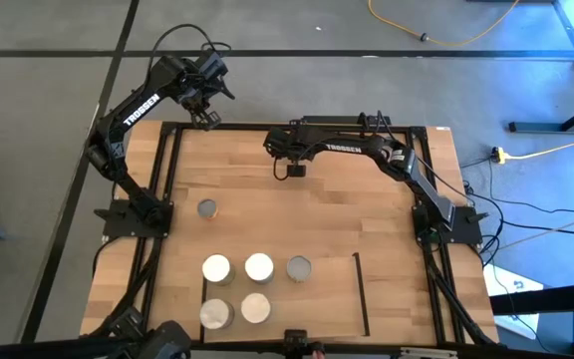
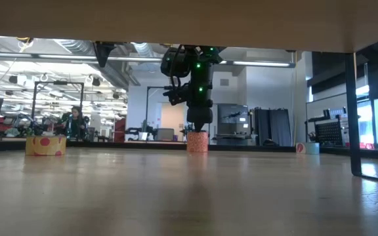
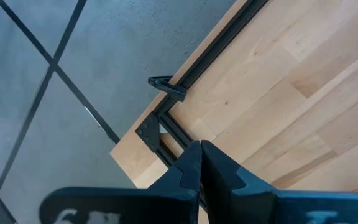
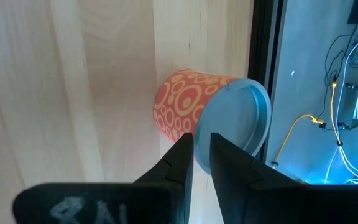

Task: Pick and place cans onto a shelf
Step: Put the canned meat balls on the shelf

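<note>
— Orange can [image 4: 179,106] with the ring pattern?
— Standing upright on the desk [image 1: 367,209], near the far edge, straight under the right claw [image 1: 294,170]. Hidden by that claw from above; seen from table height, plain beneath it [image 2: 197,141].
— State of the right claw?
— Down at the can's pale top, right at the rim. Gripping or merely touching: cannot tell.
— Other cans, reckoned from that claw?
— One grey-topped can [image 1: 207,208] off toward the left arm's side and somewhat nearer the front, well apart. Five more cans [image 1: 259,266] farther on toward the front edge, bunched as a row of three and a row of two, on the shelf [image 1: 332,299] with its thin black bar on the right arm's side.
— And the left claw [image 1: 205,120]?
— Closed tight, holding nothing, hanging over the desk's far left corner, well apart from the right claw and from every can.
</note>
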Tool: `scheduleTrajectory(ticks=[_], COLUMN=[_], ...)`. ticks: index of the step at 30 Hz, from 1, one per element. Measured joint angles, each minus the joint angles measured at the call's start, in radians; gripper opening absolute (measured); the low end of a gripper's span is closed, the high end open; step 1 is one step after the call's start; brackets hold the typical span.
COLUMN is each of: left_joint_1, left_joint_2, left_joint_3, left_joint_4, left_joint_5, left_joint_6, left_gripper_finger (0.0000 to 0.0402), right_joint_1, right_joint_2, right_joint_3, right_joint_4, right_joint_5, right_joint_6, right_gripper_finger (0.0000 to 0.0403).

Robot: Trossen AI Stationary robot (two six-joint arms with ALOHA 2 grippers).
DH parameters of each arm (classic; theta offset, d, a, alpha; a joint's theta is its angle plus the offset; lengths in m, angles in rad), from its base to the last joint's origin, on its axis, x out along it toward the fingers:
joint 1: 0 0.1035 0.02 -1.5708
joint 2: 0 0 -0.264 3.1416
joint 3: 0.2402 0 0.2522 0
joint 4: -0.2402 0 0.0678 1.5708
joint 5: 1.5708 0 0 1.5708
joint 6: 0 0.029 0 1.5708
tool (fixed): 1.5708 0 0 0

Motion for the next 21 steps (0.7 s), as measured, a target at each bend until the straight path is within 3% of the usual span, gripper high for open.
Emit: scheduleTrajectory(ticks=[21], left_joint_1=[0.0], left_joint_2=[0.0], left_joint_3=[0.0], left_joint_4=[-0.002], left_joint_5=[0.0], left_joint_6=[0.005], left_gripper_finger=[0.0], right_joint_1=[-0.012], right_joint_2=[0.0], right_joint_3=[0.0], right_joint_4=[0.022], right_joint_5=[-0.021], right_joint_6=[0.0], right_gripper_finger=[0.0056])
